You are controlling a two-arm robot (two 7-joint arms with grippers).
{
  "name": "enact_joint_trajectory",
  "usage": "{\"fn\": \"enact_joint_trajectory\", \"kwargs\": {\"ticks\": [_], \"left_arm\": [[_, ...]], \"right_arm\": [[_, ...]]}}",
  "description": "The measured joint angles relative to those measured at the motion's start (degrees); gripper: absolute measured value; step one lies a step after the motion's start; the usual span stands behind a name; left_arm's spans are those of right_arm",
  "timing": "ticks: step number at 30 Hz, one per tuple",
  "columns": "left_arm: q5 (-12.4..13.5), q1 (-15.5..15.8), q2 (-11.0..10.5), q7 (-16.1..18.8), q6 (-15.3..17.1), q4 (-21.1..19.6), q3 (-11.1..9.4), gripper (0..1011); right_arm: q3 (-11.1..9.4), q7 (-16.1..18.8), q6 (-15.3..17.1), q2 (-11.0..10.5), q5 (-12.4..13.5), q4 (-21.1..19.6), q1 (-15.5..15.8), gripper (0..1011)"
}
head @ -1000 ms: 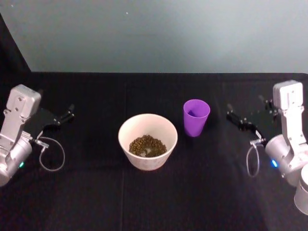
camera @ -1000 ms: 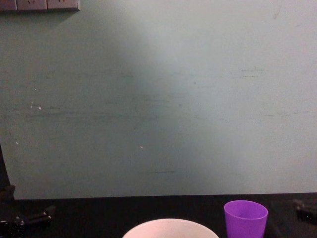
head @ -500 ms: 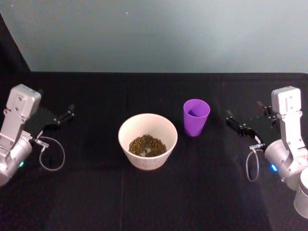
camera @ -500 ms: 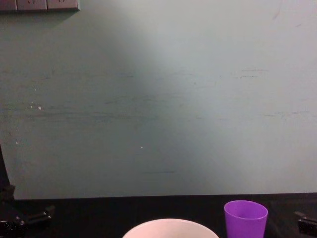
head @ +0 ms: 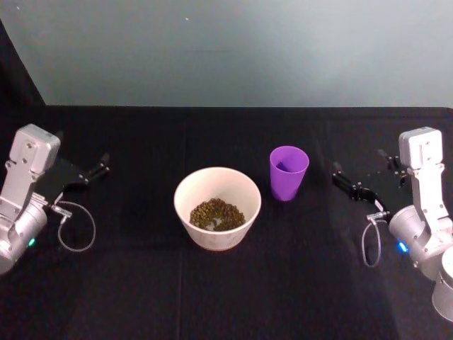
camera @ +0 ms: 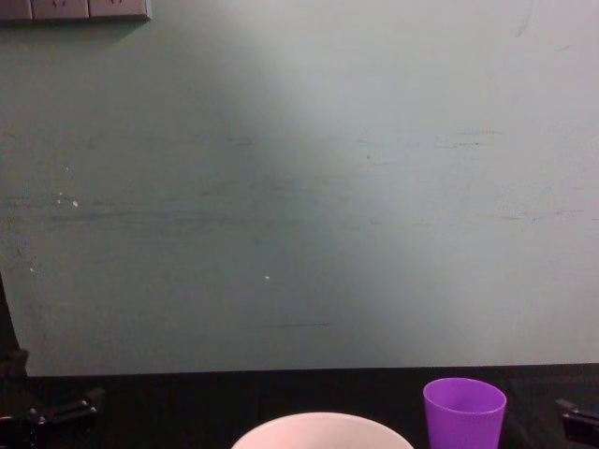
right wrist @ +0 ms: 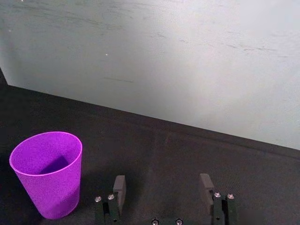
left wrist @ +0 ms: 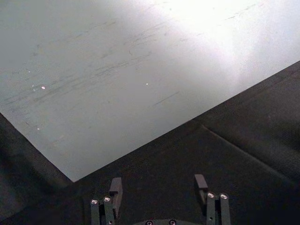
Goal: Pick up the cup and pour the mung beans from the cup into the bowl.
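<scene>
Cup point(head: 288, 173) upright, mouth up, beside bowl point(head: 217, 207); right pincer point(head: 360, 175) released, apart.

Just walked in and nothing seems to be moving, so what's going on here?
Nothing is being held. The purple cup stands upright on the black table, just right of the white bowl, which has mung beans in it. The right gripper sits open beside the cup, apart from it. The left gripper rests open at the far left.

- Cup point(head: 288, 172): purple tapered tumbler, standing upright, just right of the bowl.
- Bowl point(head: 185, 205): wide, pale-rimmed, sitting upright, holding mung beans point(head: 216, 213).
</scene>
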State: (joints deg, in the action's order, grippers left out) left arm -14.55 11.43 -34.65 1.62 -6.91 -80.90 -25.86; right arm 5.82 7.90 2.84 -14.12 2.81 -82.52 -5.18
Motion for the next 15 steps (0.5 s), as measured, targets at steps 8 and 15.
{"fn": "enact_joint_trajectory", "kwargs": {"ticks": [8,15], "left_arm": [[0.0,0.0,0.0,0.0,0.0,0.0,0.0,1000],[0.0,0.0,0.0,0.0,0.0,0.0,0.0,1000]], "right_arm": [[0.0,0.0,0.0,0.0,0.0,0.0,0.0,1003],[0.0,0.0,0.0,0.0,0.0,0.0,0.0,1003]]}}
